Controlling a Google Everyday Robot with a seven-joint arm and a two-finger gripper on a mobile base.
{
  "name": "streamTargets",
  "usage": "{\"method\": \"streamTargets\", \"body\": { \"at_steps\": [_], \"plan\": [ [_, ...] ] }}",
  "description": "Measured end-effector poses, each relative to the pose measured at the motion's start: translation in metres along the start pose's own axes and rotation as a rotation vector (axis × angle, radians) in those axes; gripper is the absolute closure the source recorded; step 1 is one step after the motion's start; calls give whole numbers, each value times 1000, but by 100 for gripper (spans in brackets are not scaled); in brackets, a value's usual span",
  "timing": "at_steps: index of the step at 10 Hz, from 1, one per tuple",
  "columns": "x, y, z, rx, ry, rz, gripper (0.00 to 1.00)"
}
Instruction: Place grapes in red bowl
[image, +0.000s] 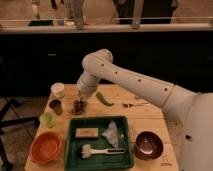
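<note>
Camera view: closed gripper (80, 101) sits directly above the grapes (78, 107), seemingly pinching them.

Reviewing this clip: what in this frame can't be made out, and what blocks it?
- Gripper, above the grapes left of the table's centre: its fingertips merge with the dark cluster, so contact can't be judged.
- Red bowl, front left: inside looks bare, but small items would be too blurred to see.
- White tool in the green tray: too blurred to identify.
- Robot body: cut off by the right edge.
</note>
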Motion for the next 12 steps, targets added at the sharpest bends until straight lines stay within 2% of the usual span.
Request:
{"method": "streamTargets", "body": {
  "at_steps": [3,5,8,10,11,12],
  "plan": [
    [0,-1,2,7,-8,-8,100],
    [-5,-18,12,17,-33,-56,100],
    [-23,-76,40,34,-74,-153,100],
    [-47,-116,61,47,-99,-217,100],
    [-66,-132,71,51,-111,-248,100],
    [-79,-139,77,52,-118,-265,100]
  ]
}}
